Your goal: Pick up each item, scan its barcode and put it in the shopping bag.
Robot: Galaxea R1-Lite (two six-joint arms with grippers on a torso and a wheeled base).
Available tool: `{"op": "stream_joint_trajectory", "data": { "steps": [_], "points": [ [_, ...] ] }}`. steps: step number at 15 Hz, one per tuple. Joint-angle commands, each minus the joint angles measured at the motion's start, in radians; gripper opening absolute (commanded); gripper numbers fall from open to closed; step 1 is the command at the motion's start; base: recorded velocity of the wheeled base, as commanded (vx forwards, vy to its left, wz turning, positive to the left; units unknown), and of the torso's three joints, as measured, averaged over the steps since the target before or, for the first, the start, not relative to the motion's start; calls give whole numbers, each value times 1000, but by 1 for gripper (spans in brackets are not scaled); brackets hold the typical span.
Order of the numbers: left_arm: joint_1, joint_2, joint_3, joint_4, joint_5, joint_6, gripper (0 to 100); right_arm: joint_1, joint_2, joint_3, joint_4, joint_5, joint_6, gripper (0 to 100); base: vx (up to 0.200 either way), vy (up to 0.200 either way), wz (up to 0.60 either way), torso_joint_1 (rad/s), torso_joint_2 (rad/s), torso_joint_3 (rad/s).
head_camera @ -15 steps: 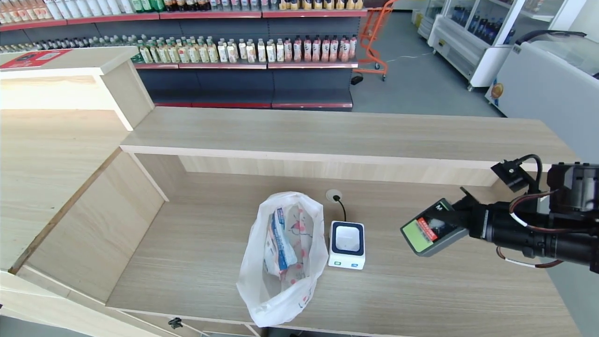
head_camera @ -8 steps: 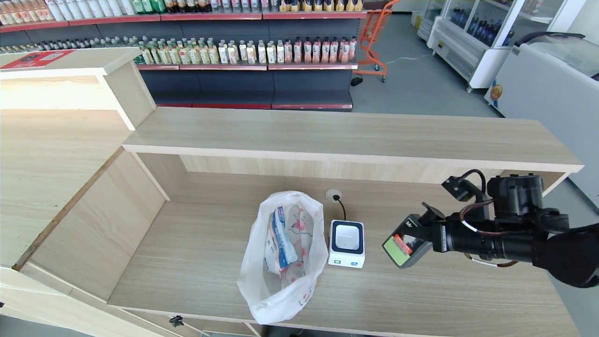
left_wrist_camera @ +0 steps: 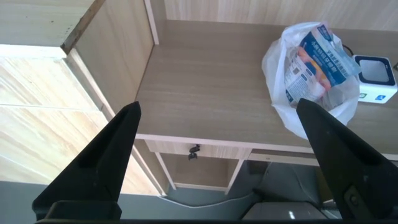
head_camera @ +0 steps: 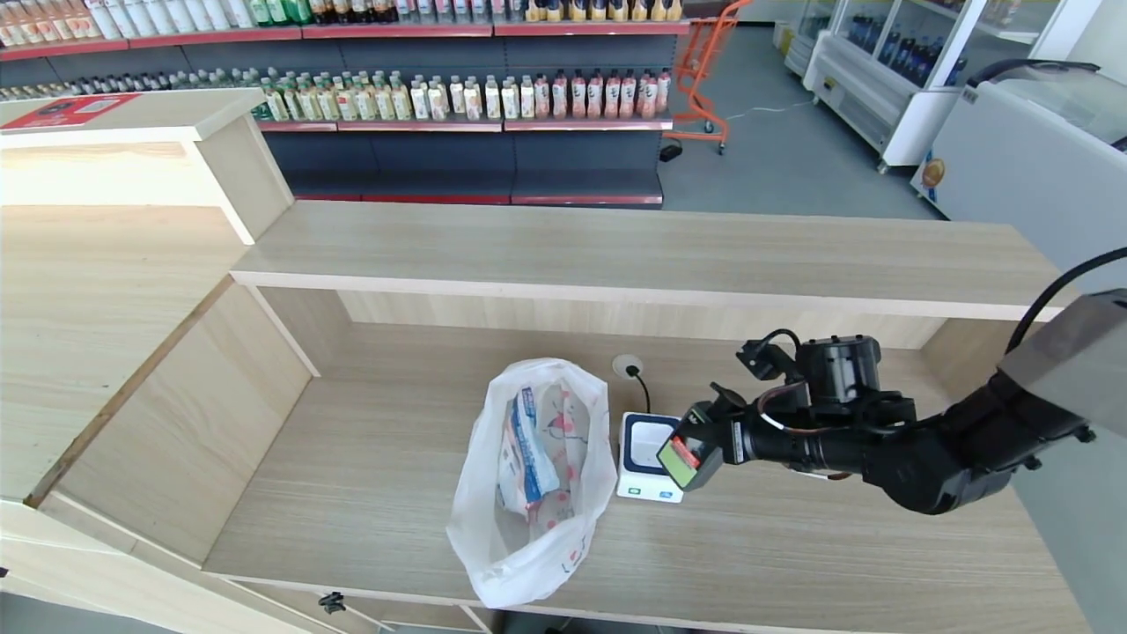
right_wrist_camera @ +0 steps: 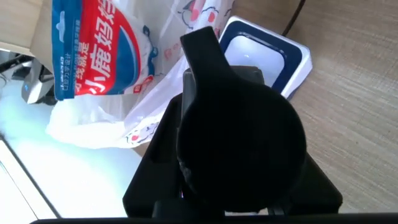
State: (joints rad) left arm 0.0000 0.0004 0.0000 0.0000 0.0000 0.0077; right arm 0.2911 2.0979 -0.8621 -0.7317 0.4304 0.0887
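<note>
Left gripper [left_wrist_camera: 217, 109]: it is hanging out past the near edge of the counter [head_camera: 792, 546], on the bag's left and well apart from it. Its two fingers are spreading wide, with nothing between them.

Shopping bag [head_camera: 533, 480]: the thin white plastic bag is lying on the counter just left of the scanner, its mouth gaping upward and its bottom reaching the counter's near edge.

Packets [head_camera: 528, 440]: printed blue, white and red packets are showing through the bag's open mouth and are lying inside it.

Scanner [head_camera: 647, 453]: the small white block with a dark-framed window is sitting upright on the counter, just beside the bag. A black cable [head_camera: 643, 387] is running from behind it to a round port in the counter.

Box [head_camera: 687, 458]: the small dark box with a green and red face is hanging tilted over the scanner's right edge. Whether it is touching the scanner cannot be told.

Right gripper [head_camera: 709, 436]: it is reaching in from the right, low over the counter, with its fingers clamping the box at its tip.
</note>
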Motion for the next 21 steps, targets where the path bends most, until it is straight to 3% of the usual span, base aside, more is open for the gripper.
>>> {"op": "stream_joint_trajectory", "data": {
  "steps": [1,4,8,17,21],
  "points": [
    [0,1,0,0,0,0,100,5,111,-75,-3,-1,0,0,0,0,0,0,0,0],
    [0,1,0,0,0,0,100,16,180,-187,2,-2,0,0,0,0,0,0,0,0],
    [0,1,0,0,0,0,100,40,218,-242,3,-25,-1,0,0,0,0,0,0,0],
    [0,1,0,0,0,0,100,25,139,-233,0,-24,6,0,0,0,0,0,0,0],
    [0,1,0,0,0,-2,100,88,50,-262,9,22,189,0,0,0,0,0,0,0]
  ]
}}
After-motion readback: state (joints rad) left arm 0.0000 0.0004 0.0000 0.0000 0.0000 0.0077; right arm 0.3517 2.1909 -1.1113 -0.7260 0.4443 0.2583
